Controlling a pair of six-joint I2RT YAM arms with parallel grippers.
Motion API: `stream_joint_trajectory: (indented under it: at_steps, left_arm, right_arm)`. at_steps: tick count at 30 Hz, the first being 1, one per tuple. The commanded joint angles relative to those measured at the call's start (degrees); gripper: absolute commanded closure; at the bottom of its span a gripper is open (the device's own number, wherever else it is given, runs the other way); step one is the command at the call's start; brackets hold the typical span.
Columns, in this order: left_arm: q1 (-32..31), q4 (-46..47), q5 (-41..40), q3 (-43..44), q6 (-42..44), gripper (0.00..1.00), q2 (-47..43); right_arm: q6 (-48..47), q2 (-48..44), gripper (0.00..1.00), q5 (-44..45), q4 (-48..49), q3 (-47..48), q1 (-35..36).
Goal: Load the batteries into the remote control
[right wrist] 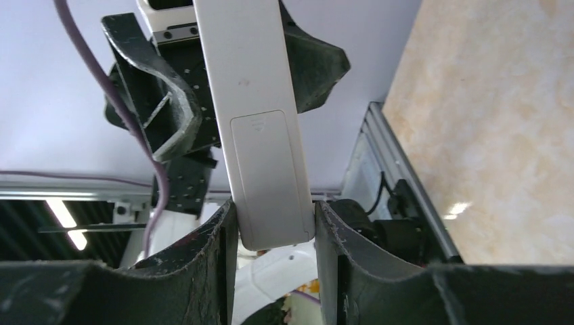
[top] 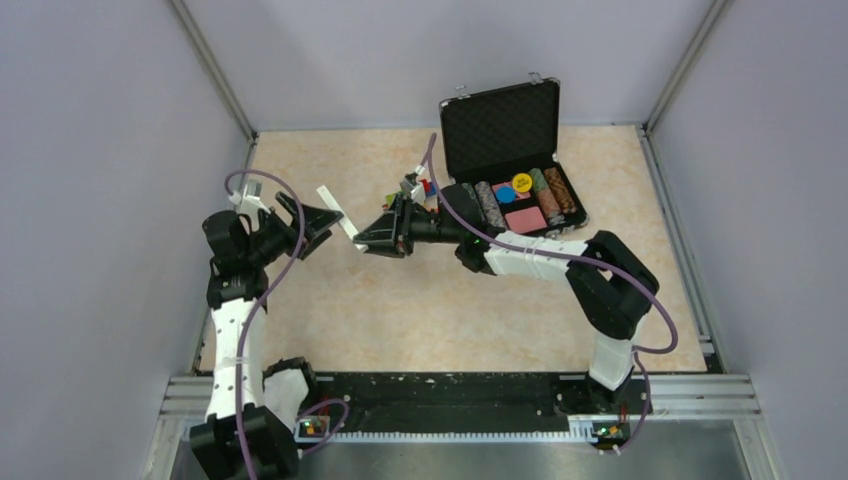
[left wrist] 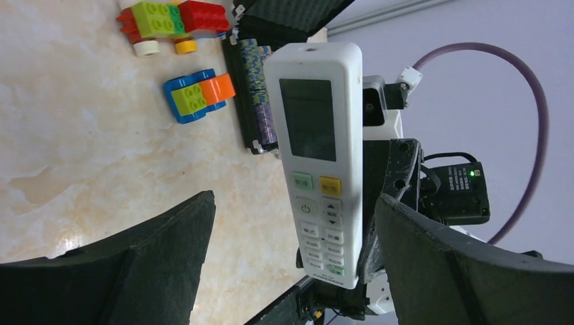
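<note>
Holding remote for cover removal

My right jaws clamp the remote (right wrist: 260, 135) by its bottom end, midair; left jaws gape, facing its buttons. Cover (right wrist: 265, 169) looks shut. I'd hold firm and slide it off.

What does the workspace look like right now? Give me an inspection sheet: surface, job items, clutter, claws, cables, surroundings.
Surface: beige marbled table top.
Job's things: remote control held in the air, its button face toward the left wrist camera; battery cover in place on its back; batteries: nothing seen.
Clutter: open black case holding poker chips; toy vehicles beside it.
Claws: right claw shut on the remote's battery-cover end; left claw open, facing the remote, not gripping it.
Cables: purple cable looping off each arm.
Surroundings: grey walls; metal frame rails at the table edges.
</note>
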Motion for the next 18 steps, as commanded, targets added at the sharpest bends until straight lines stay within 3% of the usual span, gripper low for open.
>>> stream_joint_trajectory:
  at_steps: [1,5,11,15,17,18]
  left_arm:
    - [-1.1,10.58,2.81,-0.02,-5.17,0.09,-0.72]
    - [-3.67,15.01,2.19,-0.54,-7.81,0.13,-0.18]
    - [-6.26,15.13,-0.3,-0.82,-7.96,0.4,0.94]
    - [-6.27,15.14,-0.55,-0.85,-8.09,0.77,1.29]
    - [-6.35,14.43,-1.12,-0.72,-7.78,0.99,1.41]
    - [-6.32,13.13,-1.9,-0.62,-7.04,1.0,1.49]
  right_arm:
    - [9.81,-1.96,0.92,-1.16,11.46,0.44,0.29]
    - [13.56,-0.87,0.92,-1.19,14.61,-0.34,1.05]
    - [17.82,0.46,0.92,-0.72,17.41,-1.42,1.37]
    - [17.74,0.56,0.89,-0.57,14.75,-1.95,1.43]
    - [17.29,0.4,0.76,-0.46,13.01,-2.53,1.44]
    - [16.86,0.08,0.66,-0.15,12.03,-3.19,1.44]
